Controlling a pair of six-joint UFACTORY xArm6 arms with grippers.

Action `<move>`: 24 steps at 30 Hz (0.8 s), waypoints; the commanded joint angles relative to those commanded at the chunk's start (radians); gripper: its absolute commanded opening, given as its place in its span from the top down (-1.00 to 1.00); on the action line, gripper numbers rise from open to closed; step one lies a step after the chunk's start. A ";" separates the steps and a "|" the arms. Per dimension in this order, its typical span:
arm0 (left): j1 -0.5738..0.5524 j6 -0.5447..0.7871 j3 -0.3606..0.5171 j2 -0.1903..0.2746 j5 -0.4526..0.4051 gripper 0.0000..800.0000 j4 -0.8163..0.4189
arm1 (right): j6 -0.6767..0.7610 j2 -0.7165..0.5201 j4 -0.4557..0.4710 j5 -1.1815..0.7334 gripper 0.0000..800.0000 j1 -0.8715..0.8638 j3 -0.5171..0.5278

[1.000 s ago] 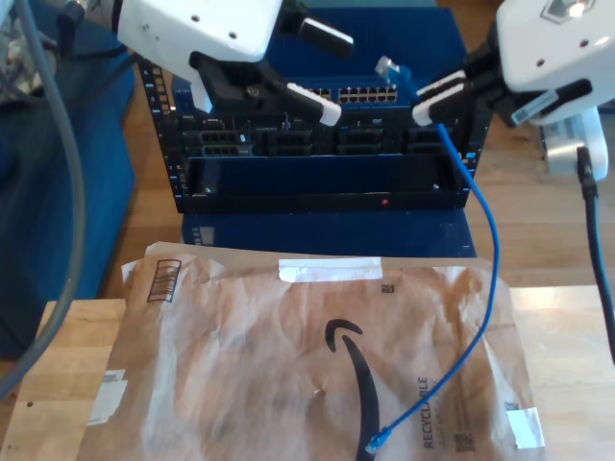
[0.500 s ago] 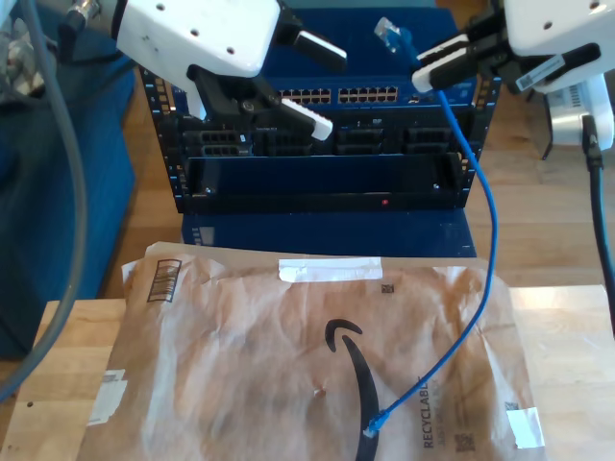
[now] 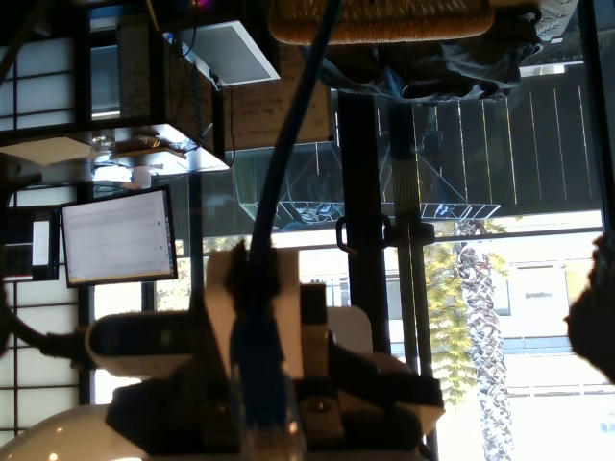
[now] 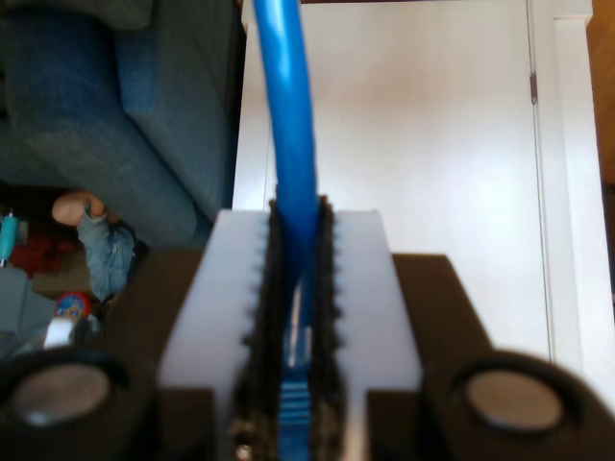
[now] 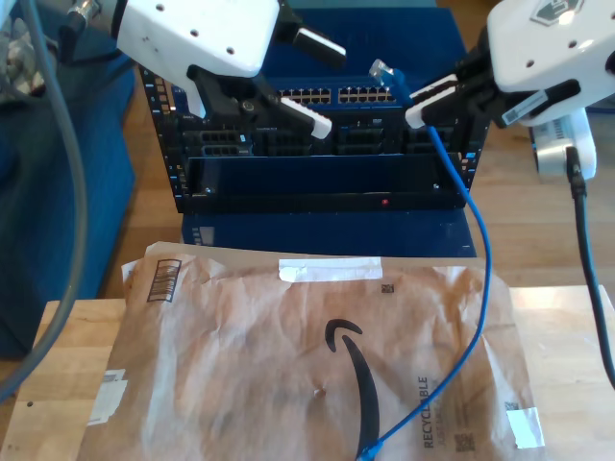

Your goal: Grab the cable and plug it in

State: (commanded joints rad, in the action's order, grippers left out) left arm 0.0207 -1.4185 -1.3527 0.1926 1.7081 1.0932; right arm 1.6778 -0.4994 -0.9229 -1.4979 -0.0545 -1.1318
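Note:
The blue cable (image 5: pixel 478 230) hangs from my second gripper (image 5: pixel 423 104), at the exterior view's upper right. That gripper is shut on it just behind the upper plug (image 5: pixel 383 69), which sticks out in the air toward the rack's port row (image 5: pixel 346 95). In the second wrist view the cable (image 4: pixel 288 115) is pinched between the white fingers (image 4: pixel 365 288) of my second gripper (image 4: pixel 298 288). The cable's lower plug (image 5: pixel 368 451) lies on the envelope. My first gripper (image 5: pixel 336 87) is open in front of the rack, holding nothing. The first wrist view shows the cable (image 3: pixel 288 144) held in my second gripper (image 3: pixel 258 327).
A dark blue network rack (image 5: pixel 327 182) stands behind the wooden table (image 5: pixel 567 327). A large brown paper envelope (image 5: pixel 288 365) covers most of the table. A thick black cable (image 5: pixel 588 240) hangs along the exterior view's right edge, and a grey one (image 5: pixel 67 192) along its left.
My second gripper rose with the cable, then came back down toward the port row. The lower plug slid along the envelope toward the near edge. My first gripper barely moved.

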 joint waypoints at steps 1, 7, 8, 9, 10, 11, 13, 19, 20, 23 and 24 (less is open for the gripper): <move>0.000 0.000 0.000 0.000 -0.003 -1.00 0.000 | 0.000 0.006 0.002 0.000 1.00 0.002 0.000; -0.002 -0.002 0.000 0.000 -0.021 -1.00 -0.002 | 0.000 0.021 0.002 0.000 0.99 0.012 0.008; -0.003 -0.002 0.000 0.000 -0.021 -1.00 -0.002 | 0.000 0.023 0.002 0.002 1.00 0.014 0.009; -0.003 -0.002 0.000 0.000 -0.023 -1.00 -0.002 | 0.000 0.029 0.002 0.002 1.00 0.014 0.009; -0.003 -0.002 0.000 0.000 -0.028 -1.00 -0.002 | 0.000 0.037 0.002 0.002 1.00 0.015 0.008; -0.003 -0.002 0.000 0.000 -0.028 -1.00 -0.002 | 0.000 0.038 0.002 0.003 1.00 0.017 0.008; -0.005 0.000 0.000 0.000 -0.028 -1.00 -0.002 | 0.000 0.044 0.002 0.006 1.00 0.018 0.005; -0.006 -0.002 0.002 0.000 -0.028 -1.00 -0.002 | 0.002 0.094 0.000 0.008 1.00 0.025 -0.023; -0.006 -0.002 0.002 -0.002 -0.028 -1.00 -0.003 | 0.002 0.101 0.000 0.008 0.99 0.025 -0.029; -0.006 -0.005 0.002 -0.012 -0.028 -1.00 -0.003 | 0.000 0.115 0.000 0.034 1.00 0.046 -0.035; -0.005 -0.006 0.002 -0.025 -0.028 -1.00 -0.003 | 0.000 0.124 0.002 0.046 1.00 0.061 -0.037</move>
State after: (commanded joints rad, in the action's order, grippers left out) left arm 0.0161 -1.4246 -1.3512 0.1680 1.6805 1.0902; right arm 1.6778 -0.3751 -0.9214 -1.4519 0.0069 -1.1686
